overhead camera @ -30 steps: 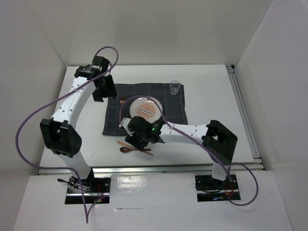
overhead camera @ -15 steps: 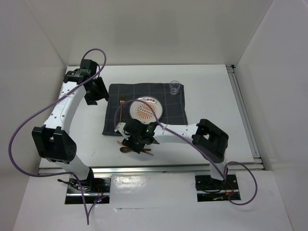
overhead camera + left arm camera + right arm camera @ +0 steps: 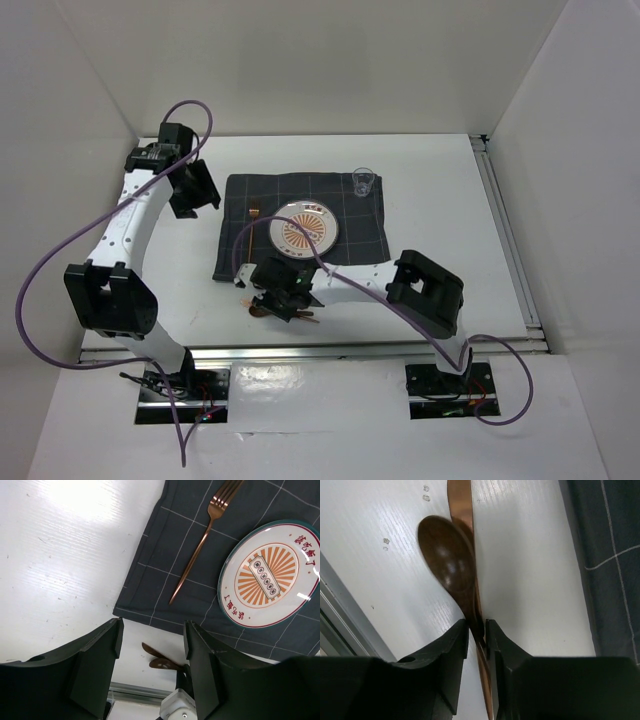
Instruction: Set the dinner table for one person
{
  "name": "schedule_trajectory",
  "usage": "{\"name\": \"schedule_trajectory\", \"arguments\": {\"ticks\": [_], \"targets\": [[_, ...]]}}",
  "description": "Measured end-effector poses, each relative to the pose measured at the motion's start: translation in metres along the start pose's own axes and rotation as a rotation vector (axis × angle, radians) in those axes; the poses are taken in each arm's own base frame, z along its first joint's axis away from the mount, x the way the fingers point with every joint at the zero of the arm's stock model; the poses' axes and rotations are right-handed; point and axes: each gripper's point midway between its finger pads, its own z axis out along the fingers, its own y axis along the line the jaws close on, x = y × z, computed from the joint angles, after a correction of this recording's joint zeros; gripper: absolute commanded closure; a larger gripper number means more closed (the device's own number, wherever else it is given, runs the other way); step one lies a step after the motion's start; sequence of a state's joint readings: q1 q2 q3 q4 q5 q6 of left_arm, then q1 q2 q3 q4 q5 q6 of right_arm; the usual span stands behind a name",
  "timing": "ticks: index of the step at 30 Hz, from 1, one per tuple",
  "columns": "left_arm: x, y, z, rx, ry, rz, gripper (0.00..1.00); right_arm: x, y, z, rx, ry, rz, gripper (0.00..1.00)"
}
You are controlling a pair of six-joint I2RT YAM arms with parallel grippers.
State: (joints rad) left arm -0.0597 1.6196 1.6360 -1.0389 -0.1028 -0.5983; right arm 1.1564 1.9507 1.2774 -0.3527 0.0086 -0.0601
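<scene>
**Spoon bracketed by the right fingers beside the cloth**

The dinner table (image 3: 440, 200), white and edged by silver rails, is seen beneath everything and extends past the dark grey checked cloth (image 3: 235, 250) on all sides. A round plate (image 3: 270, 575) is set at the middle of the cloth. An orange sunburst is printed on it around a panel with a row of small circles. Red Chinese characters are spaced round its rim, but they cannot be read with certainty. No other writing is seen.

A copper fork (image 3: 202, 542) is laid on the cloth to the left of the plate. A small clear glass (image 3: 364, 182) is stood upright at the cloth's far right corner.

A wooden spoon (image 3: 447, 562) is laid on the bare table just off the cloth's near left corner, against a copper utensil (image 3: 461, 505). The right gripper (image 3: 477, 625) is lowered there, its fingers drawn in narrowly on either side of the spoon's handle. Whether the handle is clamped cannot be told.

The left gripper (image 3: 152, 627) is held above the cloth's left edge, with its fingers spread wide and nothing between them.
</scene>
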Motion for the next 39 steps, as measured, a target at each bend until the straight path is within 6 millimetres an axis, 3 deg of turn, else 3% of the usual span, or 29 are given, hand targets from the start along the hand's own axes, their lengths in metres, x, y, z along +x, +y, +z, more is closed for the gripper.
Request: {"name": "schedule_trajectory", "arguments": {"ticks": [5,10,13,16,25,32,36,39], "targets": [[-0.002,0.001,0.000,0.002,-0.002,-0.007,0.32,0.000,0.000,0.000,0.015,-0.001,-0.002,0.74],[-0.002,0.000,0.001,0.010,-0.003,-0.007,0.32,0.000,-0.001,-0.001,0.042,0.000,-0.022,0.89],[-0.001,0.000,0.002,0.009,0.000,-0.007,0.32,0.000,-0.002,-0.002,0.062,0.002,-0.035,0.91],[-0.002,0.000,0.002,0.011,-0.002,-0.007,0.32,0.000,-0.006,-0.005,0.086,0.006,-0.041,1.00],[0.002,0.001,0.006,0.005,0.008,-0.006,0.32,-0.012,-0.016,-0.029,0.140,-0.045,-0.032,1.00],[0.005,0.002,0.009,0.006,0.020,-0.006,0.33,0.011,-0.016,-0.021,0.146,0.008,-0.027,0.92],[0.005,0.002,0.009,0.008,0.019,-0.006,0.33,0.018,-0.015,-0.012,0.145,0.032,-0.021,0.85],[0.005,0.001,0.009,0.009,0.016,-0.006,0.33,0.018,-0.015,-0.011,0.146,0.028,-0.017,0.85]]}}
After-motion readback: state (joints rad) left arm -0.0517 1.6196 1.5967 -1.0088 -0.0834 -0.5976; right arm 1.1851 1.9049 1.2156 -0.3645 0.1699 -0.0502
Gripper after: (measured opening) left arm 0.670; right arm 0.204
